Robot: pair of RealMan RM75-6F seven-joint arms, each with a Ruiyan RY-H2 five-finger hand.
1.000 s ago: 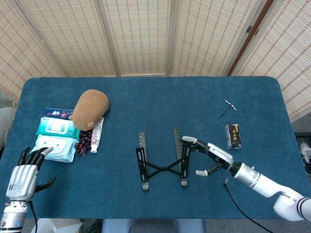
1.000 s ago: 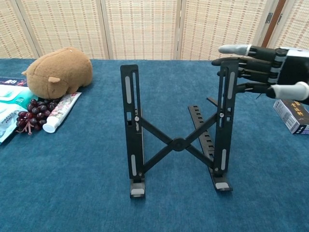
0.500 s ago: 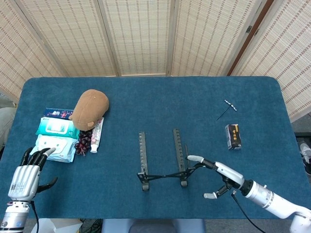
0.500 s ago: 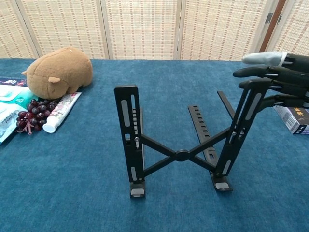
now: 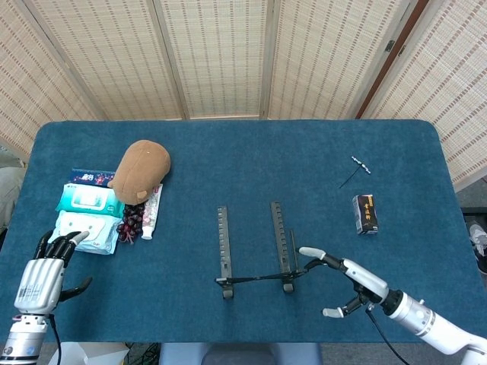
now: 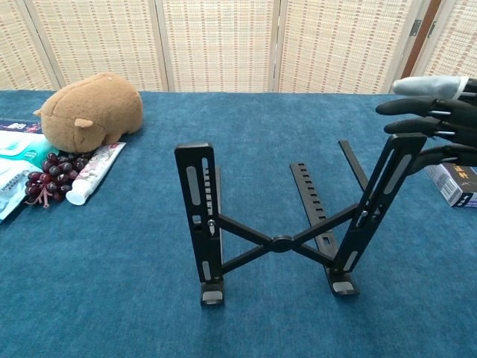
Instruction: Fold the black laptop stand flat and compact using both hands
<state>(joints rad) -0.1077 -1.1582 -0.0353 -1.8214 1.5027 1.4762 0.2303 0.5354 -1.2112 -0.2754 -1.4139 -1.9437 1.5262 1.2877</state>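
We see bright, even, diffuse lighting; shadows are faint, focus is sharp, and no glare appears in either view.

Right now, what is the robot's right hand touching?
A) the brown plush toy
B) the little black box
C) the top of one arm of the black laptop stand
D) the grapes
C: in the chest view the right hand rests its fingers on the top of the black laptop stand's right upright arm.
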